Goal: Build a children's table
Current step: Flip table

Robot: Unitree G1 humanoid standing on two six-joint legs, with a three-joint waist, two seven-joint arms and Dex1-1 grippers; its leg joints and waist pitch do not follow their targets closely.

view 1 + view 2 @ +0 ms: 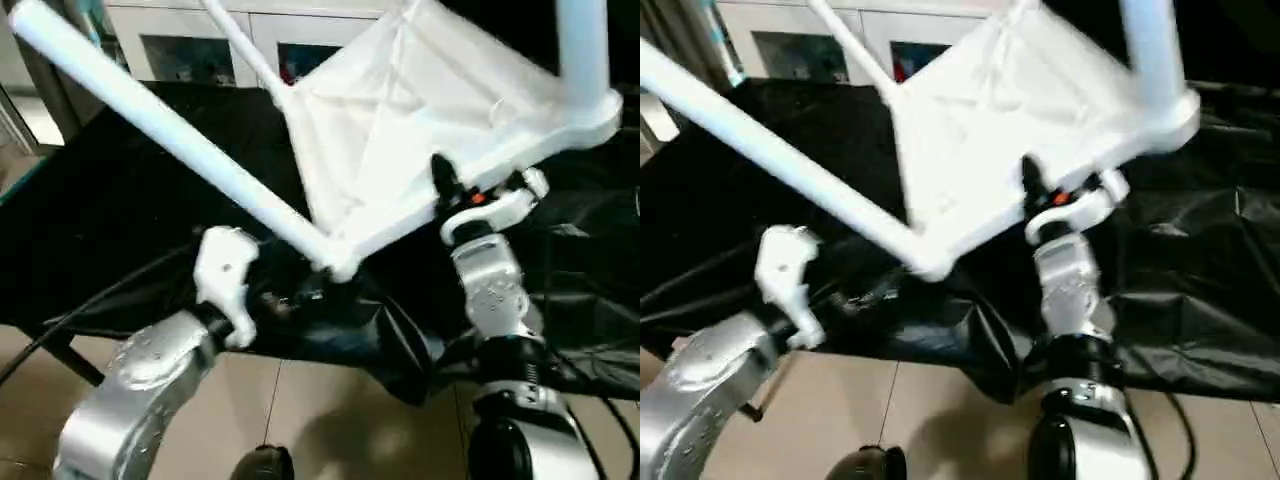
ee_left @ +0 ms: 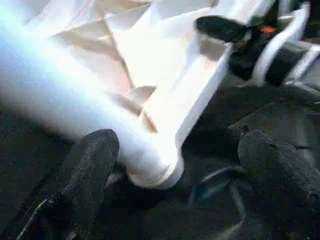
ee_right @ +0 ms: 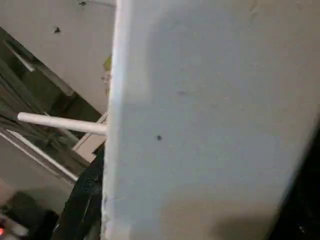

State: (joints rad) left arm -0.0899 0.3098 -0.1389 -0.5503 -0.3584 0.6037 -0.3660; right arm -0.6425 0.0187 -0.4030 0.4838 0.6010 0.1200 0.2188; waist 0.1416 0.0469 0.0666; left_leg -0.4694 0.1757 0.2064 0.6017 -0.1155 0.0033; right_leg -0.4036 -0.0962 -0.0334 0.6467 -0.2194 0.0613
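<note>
Black cloth [image 1: 120,200] under tilted tabletop [image 1: 400,130]; leg [image 1: 150,120] top cropped.

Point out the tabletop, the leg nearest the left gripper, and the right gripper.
tabletop [image 1: 400,120], left eye view, ribbed underside.
leg [image 1: 160,125], left eye view, mid-shaft of the tube.
right gripper [image 1: 450,190], left eye view, fingers at the tabletop's edge.

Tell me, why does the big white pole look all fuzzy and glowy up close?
In the left wrist view the long white tubular leg sits very near the lens, so it smears and glares bright. In the left eye view the same leg shows crisper against the black cloth.
</note>
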